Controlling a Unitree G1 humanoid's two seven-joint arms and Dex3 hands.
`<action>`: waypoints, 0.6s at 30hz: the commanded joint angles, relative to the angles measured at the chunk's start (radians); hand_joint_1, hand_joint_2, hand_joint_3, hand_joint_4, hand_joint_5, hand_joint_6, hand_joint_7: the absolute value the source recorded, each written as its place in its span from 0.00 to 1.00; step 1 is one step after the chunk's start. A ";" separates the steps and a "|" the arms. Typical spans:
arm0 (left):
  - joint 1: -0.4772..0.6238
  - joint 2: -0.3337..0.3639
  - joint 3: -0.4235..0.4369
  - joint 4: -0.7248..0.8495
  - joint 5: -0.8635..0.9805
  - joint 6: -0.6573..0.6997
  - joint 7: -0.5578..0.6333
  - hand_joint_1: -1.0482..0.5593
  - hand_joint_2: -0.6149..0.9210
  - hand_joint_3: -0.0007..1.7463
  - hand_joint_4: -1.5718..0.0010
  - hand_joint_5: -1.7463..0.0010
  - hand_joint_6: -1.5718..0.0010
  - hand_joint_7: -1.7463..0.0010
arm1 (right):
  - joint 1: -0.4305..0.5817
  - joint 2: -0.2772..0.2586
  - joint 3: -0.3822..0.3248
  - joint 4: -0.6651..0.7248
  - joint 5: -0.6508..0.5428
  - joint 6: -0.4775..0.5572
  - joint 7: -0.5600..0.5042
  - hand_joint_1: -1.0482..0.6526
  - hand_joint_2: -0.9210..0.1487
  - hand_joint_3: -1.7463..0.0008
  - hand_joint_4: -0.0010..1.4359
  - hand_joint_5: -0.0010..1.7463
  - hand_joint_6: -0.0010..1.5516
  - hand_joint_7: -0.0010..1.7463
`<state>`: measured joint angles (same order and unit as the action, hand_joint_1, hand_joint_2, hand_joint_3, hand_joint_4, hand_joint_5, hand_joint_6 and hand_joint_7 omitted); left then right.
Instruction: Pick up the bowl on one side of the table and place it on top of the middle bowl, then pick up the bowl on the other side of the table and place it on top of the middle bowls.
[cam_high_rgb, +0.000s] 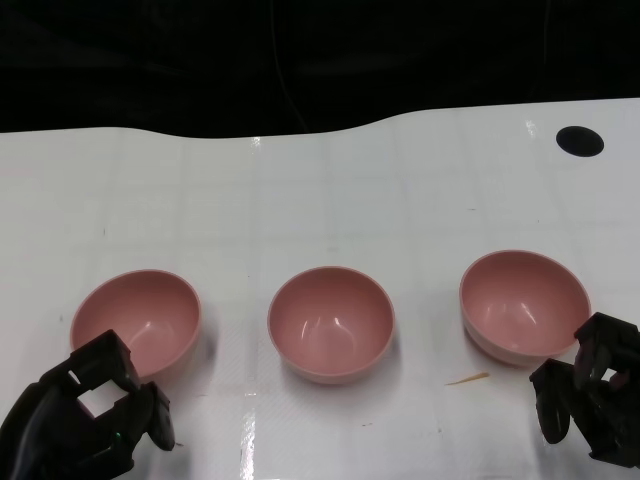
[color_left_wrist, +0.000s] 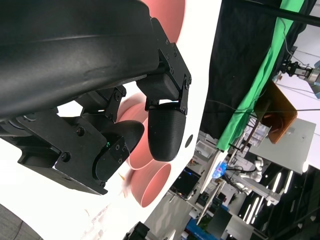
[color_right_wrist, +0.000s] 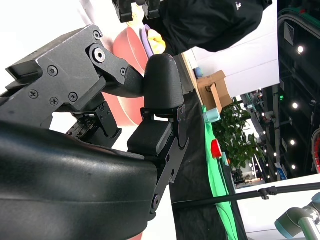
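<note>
Bowls: you had three pink bowls on the white tabletop (cam_high_rgb: 330, 190), set in a row and well apart, none stacked.
Left bowl (cam_high_rgb: 138, 318): it sat upright at the left of the row, nothing inside it, its near rim just beyond your left hand.
Middle bowl (cam_high_rgb: 331, 322): it stood upright between the other two, with only glare on its inner wall.
Right bowl (cam_high_rgb: 523, 304): it stood upright at the right of the row, nothing inside, its near right edge just beside your right hand.
Left hand (cam_high_rgb: 85, 412): it hung low at the near left with fingers curled in and nothing between them; you could see it just short of the left bowl, though contact could not be told.
Right hand (cam_high_rgb: 590, 398): it sat at the near right edge, fingers bent inward, holding nothing you could see.
Other things: one thin yellowish sliver (cam_high_rgb: 467, 379) lay on the tabletop near the right bowl, and one black round spot (cam_high_rgb: 579, 140) marked the far right of the surface.
Far edge: you faced a dark backdrop (cam_high_rgb: 300, 50) beyond the tabletop.
</note>
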<state>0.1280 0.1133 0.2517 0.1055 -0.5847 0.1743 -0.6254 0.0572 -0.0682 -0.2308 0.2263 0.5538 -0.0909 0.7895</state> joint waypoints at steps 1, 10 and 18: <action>-0.002 0.016 0.001 0.009 0.004 -0.012 -0.020 0.64 0.73 0.79 0.45 0.00 0.52 0.01 | 0.004 -0.014 -0.007 -0.001 0.002 -0.004 -0.004 0.50 0.40 0.37 0.70 0.93 0.62 0.75; -0.006 0.017 0.001 0.021 0.010 -0.026 -0.030 0.64 0.71 0.81 0.45 0.00 0.52 0.01 | 0.002 -0.014 -0.007 0.002 0.005 -0.005 0.002 0.50 0.39 0.38 0.71 0.93 0.62 0.76; -0.003 0.016 0.002 0.016 0.006 -0.019 -0.018 0.64 0.72 0.81 0.46 0.00 0.53 0.02 | 0.003 -0.009 -0.007 0.005 -0.001 -0.020 -0.001 0.49 0.39 0.38 0.72 0.91 0.63 0.74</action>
<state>0.1251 0.1136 0.2514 0.1190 -0.5841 0.1583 -0.6396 0.0572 -0.0681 -0.2308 0.2264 0.5534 -0.0928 0.7893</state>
